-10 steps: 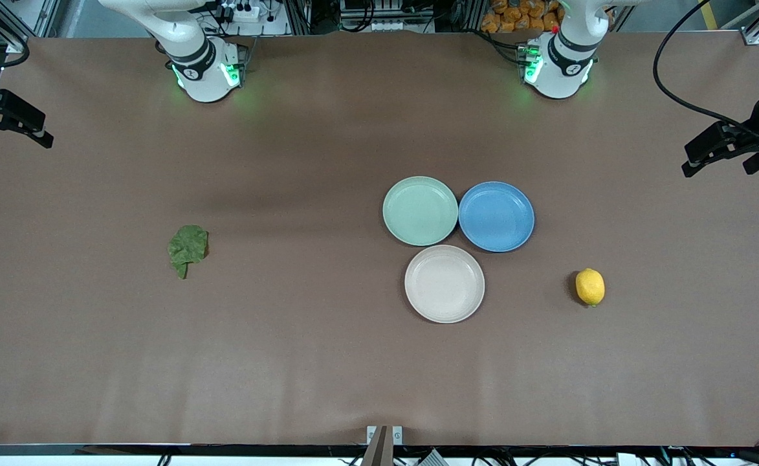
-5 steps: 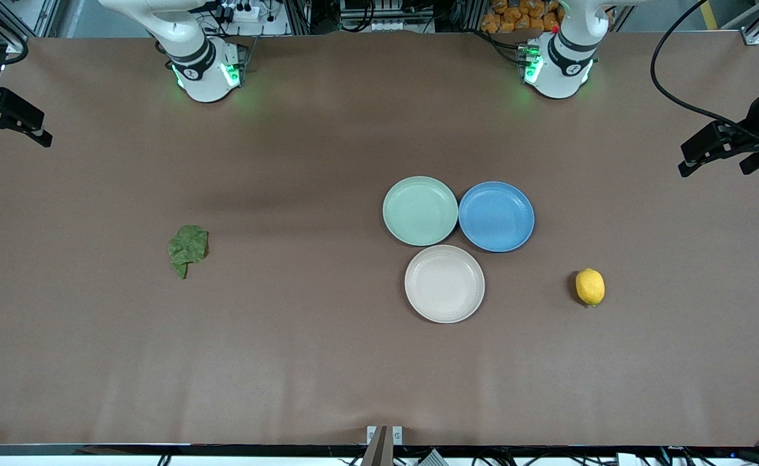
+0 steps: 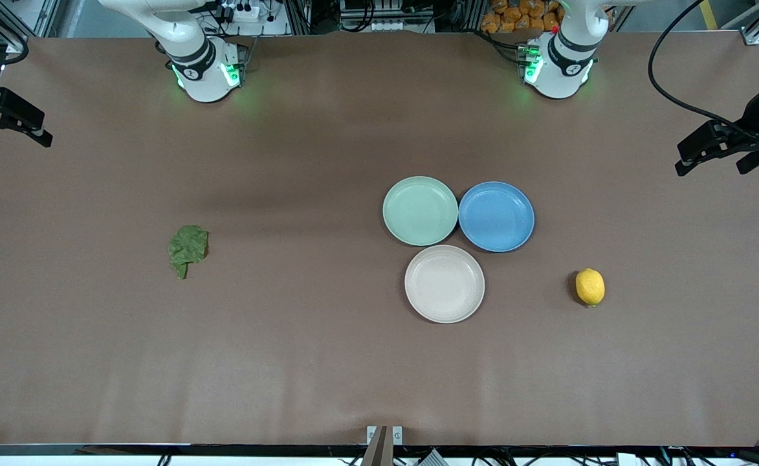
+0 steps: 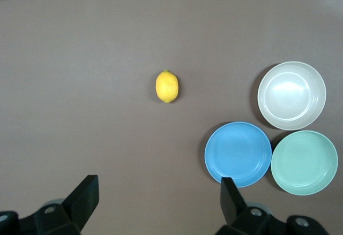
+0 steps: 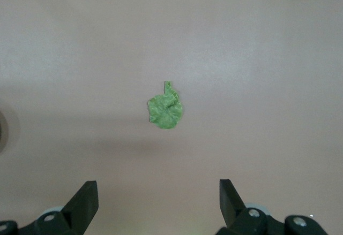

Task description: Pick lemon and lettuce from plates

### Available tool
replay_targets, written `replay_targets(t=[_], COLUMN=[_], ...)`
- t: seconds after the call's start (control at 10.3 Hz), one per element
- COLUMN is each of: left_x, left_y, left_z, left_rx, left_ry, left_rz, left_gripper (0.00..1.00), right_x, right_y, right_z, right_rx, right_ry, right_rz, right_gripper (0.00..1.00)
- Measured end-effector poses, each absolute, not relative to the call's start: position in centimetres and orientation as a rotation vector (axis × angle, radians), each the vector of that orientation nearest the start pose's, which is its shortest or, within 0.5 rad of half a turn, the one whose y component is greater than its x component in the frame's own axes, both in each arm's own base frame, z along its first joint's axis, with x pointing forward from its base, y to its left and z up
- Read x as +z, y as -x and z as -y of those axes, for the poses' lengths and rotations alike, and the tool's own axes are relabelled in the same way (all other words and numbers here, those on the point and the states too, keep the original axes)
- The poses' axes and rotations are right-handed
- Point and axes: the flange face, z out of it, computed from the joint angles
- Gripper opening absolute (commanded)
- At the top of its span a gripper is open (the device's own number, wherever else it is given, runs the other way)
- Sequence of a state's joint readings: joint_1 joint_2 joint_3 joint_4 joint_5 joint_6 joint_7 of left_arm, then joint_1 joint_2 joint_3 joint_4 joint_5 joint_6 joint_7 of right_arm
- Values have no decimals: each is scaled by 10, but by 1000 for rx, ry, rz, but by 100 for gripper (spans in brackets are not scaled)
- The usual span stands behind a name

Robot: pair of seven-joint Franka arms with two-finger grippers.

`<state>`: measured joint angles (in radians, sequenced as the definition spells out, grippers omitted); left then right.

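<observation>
The lemon (image 3: 590,287) lies on the bare brown desk (image 3: 327,362), not on any plate, a short way from the beige-cream plate (image 3: 444,283) toward the left arm's end and about level with it. That beige-cream plate holds nothing and sits nearest the front camera in a tight cluster of three; touching or almost touching it, farther from the camera, are the mint green plate (image 3: 420,210) and a blue plate (image 3: 496,216), side by side, the blue one on the lemon's side, and both bare as well. The lettuce (image 3: 187,247) lies flat on the desk well apart from the beige-cream plate toward the right arm's end, its short stem pointing toward the front camera. The left tool (image 3: 719,145) hangs in the air over the left arm's end of the desk; in the left wrist view its fingers (image 4: 80,203) are spread wide and hold nothing, with the lemon (image 4: 167,86) and all three plates below it. The right tool (image 3: 7,120) hangs over the right arm's end of the desk, fingers (image 5: 83,204) likewise spread wide and free, with the lettuce (image 5: 166,109) below.
</observation>
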<state>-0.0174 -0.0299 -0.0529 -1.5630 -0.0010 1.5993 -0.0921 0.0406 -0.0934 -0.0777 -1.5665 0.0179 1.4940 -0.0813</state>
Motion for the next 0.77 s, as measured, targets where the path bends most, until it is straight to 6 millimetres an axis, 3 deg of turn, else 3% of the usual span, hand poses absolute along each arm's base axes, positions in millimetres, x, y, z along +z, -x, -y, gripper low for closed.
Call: replay_targets(t=[0.39,0.77], left_x=[655,654], left_y=[-543,-544], left_z=[54,52], left_rx=[-64,-60], left_ry=[3136,3136], left_rz=[-37,-31], left_gripper=[100,100], right_x=[669,669], right_y=[-517,-516], right_z=[17,13], right_rx=[-31,-26], right_ry=[3117,3117], right_rz=[82,96], right_gripper=[100,100])
